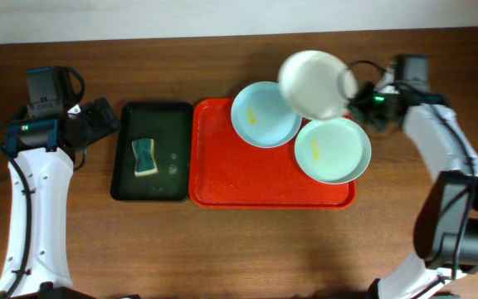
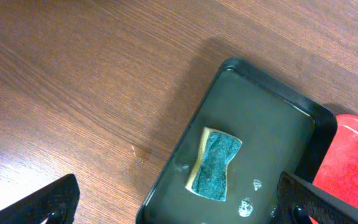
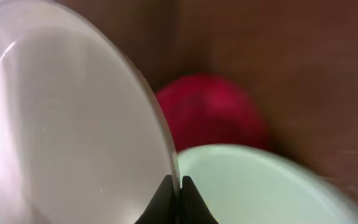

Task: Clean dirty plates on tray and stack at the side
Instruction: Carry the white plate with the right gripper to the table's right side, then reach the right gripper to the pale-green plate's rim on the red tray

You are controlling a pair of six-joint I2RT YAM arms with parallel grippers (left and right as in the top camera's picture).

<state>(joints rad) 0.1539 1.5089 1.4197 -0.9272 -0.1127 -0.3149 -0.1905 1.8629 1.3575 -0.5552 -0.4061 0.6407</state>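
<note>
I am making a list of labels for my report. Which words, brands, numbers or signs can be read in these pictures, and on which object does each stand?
None: no text can be read in any view.
The white plate, pale blue plate, mint green plate, red tray, dark tray and sponge are all plain.
The left arm and right arm show no legible marking.

Red tray [image 1: 231, 174]: left half bare, open from the front. Blue plate [image 1: 264, 115] and mint plate [image 1: 332, 151] fill its right; airborne white plate [image 1: 312, 83] overhangs both.
</note>
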